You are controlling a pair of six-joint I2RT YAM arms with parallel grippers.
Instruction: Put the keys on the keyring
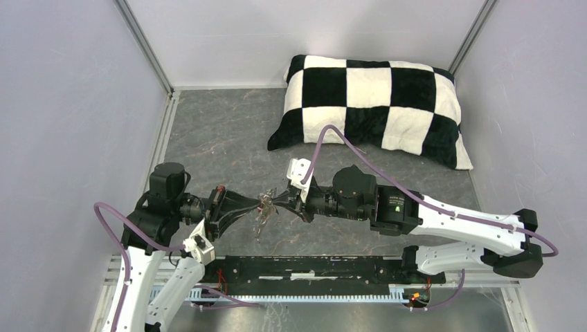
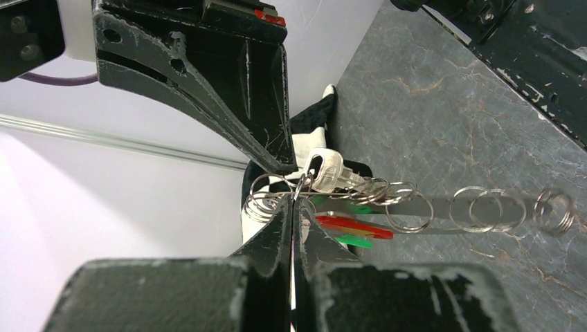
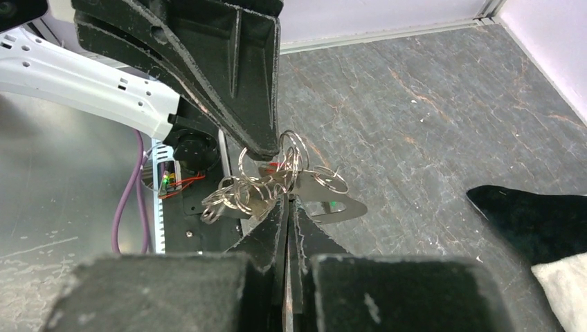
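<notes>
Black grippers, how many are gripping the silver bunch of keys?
2. Black left gripper pinches the silver metal key bunch from the left, right gripper from the right; none hidden.

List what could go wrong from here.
1. The left end effector and right end effector pinch the ring bunch only by their tips, above the table; a slip would likely drop everything.
2. The dangling rings may tangle with the keys if the arms pull apart.
</notes>
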